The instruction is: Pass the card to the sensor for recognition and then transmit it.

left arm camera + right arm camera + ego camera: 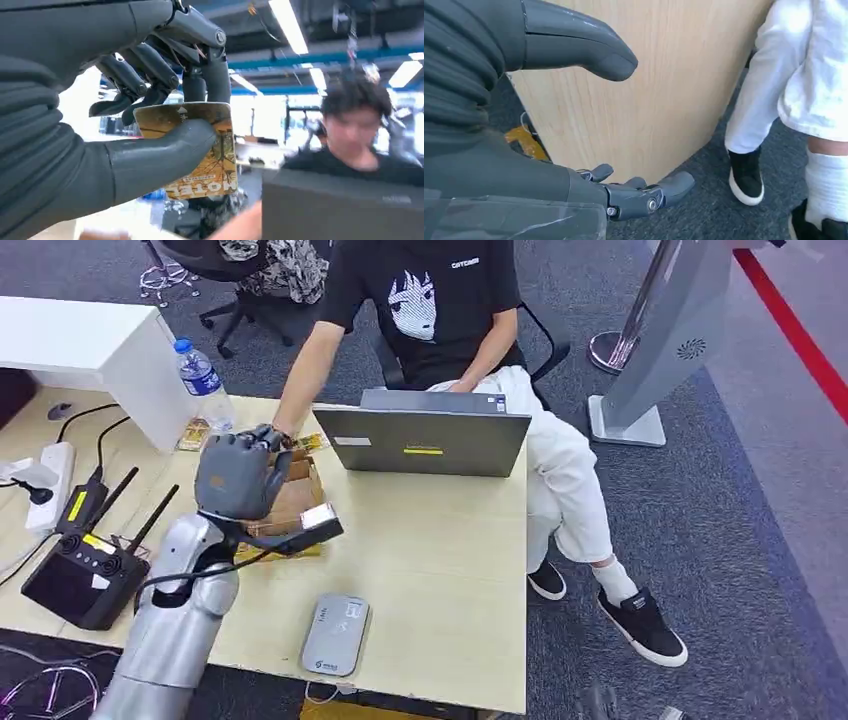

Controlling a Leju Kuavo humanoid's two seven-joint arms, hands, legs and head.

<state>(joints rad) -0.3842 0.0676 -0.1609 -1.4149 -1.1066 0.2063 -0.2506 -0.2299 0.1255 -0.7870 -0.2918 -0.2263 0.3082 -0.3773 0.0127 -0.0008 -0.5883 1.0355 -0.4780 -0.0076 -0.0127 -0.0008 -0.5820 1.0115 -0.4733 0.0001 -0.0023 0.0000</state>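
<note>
One card in play, yellow-brown, pinched between the left hand's thumb and fingers; its print reads "HOTEL", upright in the left wrist view. Left arm is raised over the left part of the table, hand held above a cardboard box, near a seated person's forearm. One grey sensor pad lies flat at the table's near edge, well apart from the card. One laptop stands open at the far edge, one water bottle far left, one black controller with two antennas at left. Right hand hangs beside the table's side panel, fingers spread, holding nothing.
</note>
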